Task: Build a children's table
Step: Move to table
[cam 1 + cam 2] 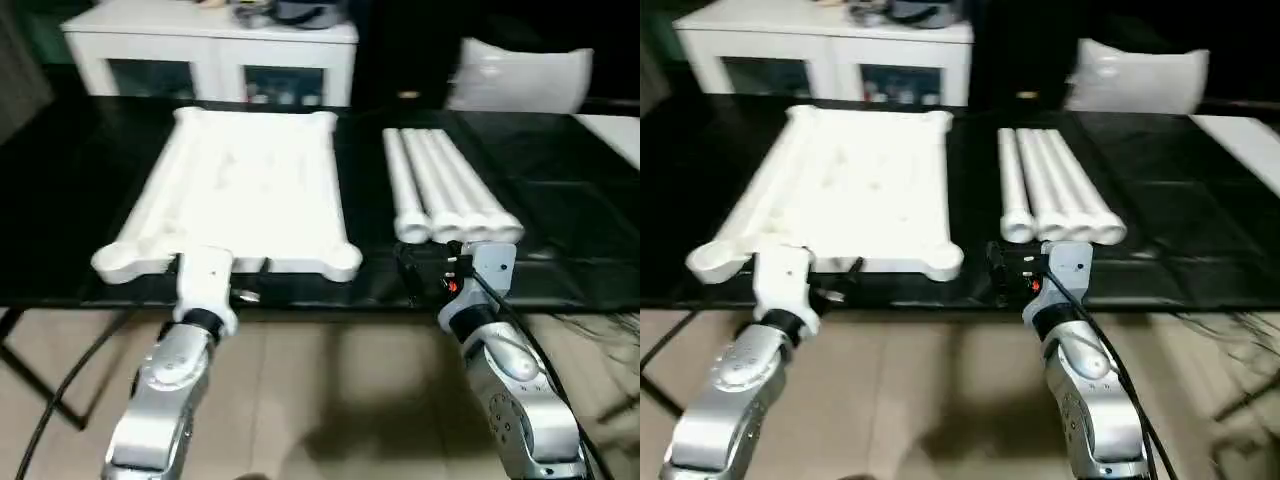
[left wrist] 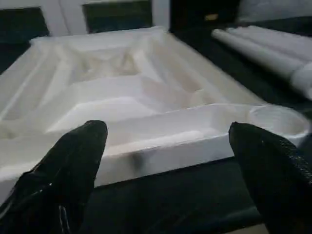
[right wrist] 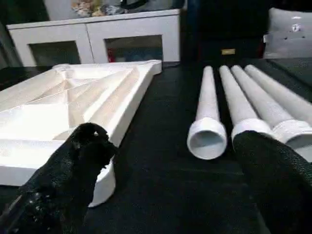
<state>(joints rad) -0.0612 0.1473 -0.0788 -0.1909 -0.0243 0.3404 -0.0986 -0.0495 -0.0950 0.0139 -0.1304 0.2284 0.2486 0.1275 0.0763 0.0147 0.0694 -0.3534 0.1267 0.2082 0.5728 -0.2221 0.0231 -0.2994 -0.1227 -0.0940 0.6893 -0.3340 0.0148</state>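
White tabletop (image 1: 245,190), one, ribbed side up, left; four legs (image 1: 445,185) side by side, right. Left gripper (image 2: 168,161) and right gripper (image 3: 170,165): both released, empty.

I see a black table (image 1: 90,190), a white low cabinet (image 1: 215,55) with glass doors behind it, and a white cushion (image 1: 520,75) at the far right.

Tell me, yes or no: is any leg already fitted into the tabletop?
No. All four legs lie side by side on the black table, apart from the upturned tabletop.
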